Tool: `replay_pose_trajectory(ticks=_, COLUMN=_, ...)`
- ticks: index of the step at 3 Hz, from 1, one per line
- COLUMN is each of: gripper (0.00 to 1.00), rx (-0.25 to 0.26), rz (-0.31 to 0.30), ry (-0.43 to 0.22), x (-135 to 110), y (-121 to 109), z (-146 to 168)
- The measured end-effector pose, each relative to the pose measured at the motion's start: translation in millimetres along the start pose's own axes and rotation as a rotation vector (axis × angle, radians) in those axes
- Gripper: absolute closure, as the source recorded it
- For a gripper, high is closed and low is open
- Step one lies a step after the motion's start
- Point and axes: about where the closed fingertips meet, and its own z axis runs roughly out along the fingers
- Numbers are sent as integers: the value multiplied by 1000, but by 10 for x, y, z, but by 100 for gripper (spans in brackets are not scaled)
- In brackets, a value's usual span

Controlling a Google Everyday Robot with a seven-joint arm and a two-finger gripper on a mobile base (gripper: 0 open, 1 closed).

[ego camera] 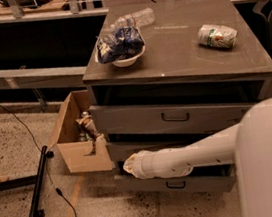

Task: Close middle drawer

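The middle drawer (207, 181) is the lower grey front, with a small dark bow handle (176, 184). It stands out a little from the cabinet, with a dark gap above its front. My white arm (193, 155) reaches from the right across that gap. The gripper (127, 166) is at the arm's left end, over the drawer's left part and just above the top edge of its front. The similar grey drawer front (175, 117) sits above it.
The grey cabinet top (179, 59) holds a white bowl with a dark bag (120, 47), a plastic bottle (136, 18) and a lying can (216, 36). An open cardboard box (78, 149) stands against the cabinet's left side. A black stand bar and cable (38, 185) lie on the floor.
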Motion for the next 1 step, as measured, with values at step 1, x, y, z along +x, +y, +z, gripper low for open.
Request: replay_pose_trajectory(ticks=1, gripper=84, rx=-99, rz=25, ry=-48, x=-114, y=380, z=-337)
